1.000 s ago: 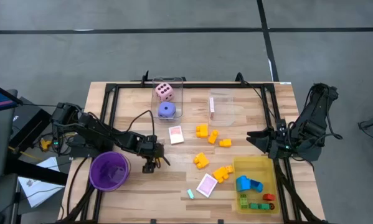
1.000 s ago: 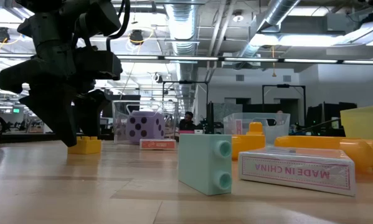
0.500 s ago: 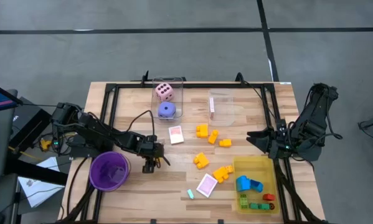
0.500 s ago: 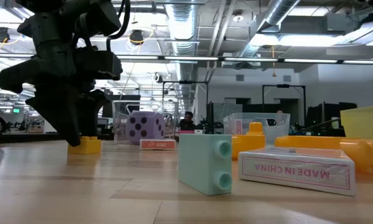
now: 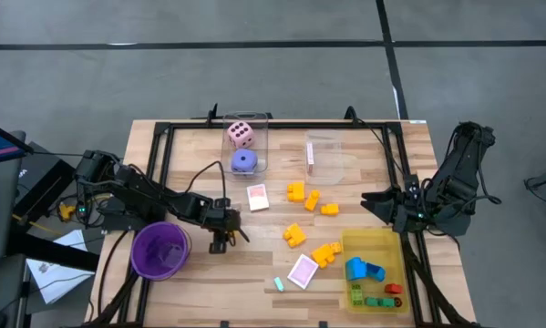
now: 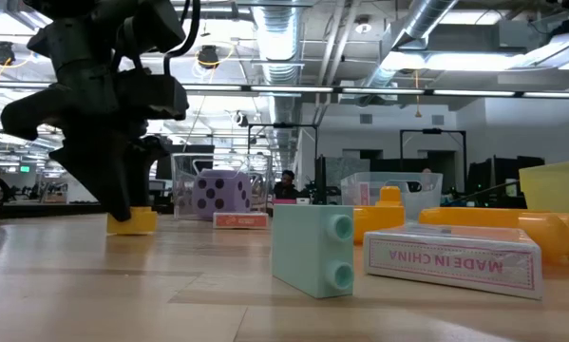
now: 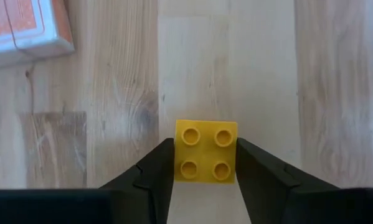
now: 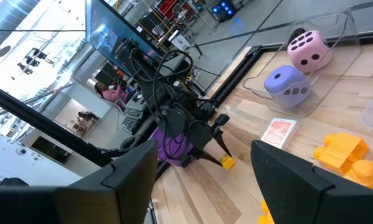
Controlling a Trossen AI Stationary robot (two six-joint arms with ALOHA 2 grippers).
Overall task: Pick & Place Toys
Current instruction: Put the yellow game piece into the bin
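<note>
While the left hand [image 7: 205, 163] clamps one yellow four-stud block [image 7: 205, 151] on the tabletop [image 5: 254, 264] at 9 o'clock, beside one purple cup [image 5: 159, 250], the right hand [image 5: 375, 202] waits released at 3 o'clock; two dice [image 5: 242, 135].

Pale planked wood surface [image 7: 99, 137] with visible grain and matt finish, smooth glossy yellow plastic block [image 7: 205, 152], matt black plastic gripper [image 7: 205, 180], clear glossy plastic box [image 5: 247, 137], printed paper card [image 7: 24, 28]
</note>
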